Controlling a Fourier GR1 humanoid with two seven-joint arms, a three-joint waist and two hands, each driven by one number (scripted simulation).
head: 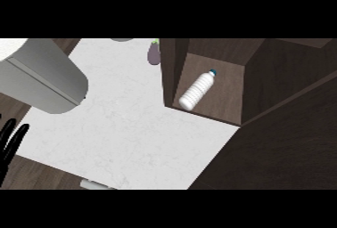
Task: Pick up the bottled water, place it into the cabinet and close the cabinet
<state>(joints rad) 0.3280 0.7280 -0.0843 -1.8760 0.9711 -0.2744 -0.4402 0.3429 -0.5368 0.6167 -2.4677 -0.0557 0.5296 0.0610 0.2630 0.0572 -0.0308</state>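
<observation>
The bottled water (197,90) is white with a teal cap; the cabinet (217,104) is dark brown wood. The counter (132,133) is white marble, faintly veined. The eggplant (153,54) is purple; the left hand (10,138) black.

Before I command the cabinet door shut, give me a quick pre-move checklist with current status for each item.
1. Bottled water inside the cabinet: ok, it lies on its side on the cabinet floor, cap toward the back.
2. Bottle released: ok, no hand touches it.
3. Bottle clear of the door's path: cannot tell, its base lies close to the front edge.
4. Left hand: ok, fingers straight, at the view's left edge, away from the cabinet.
5. Right hand: cannot tell, it does not show.
6. Eggplant outside the cabinet: ok, it lies on the counter beside the cabinet's left wall.
</observation>
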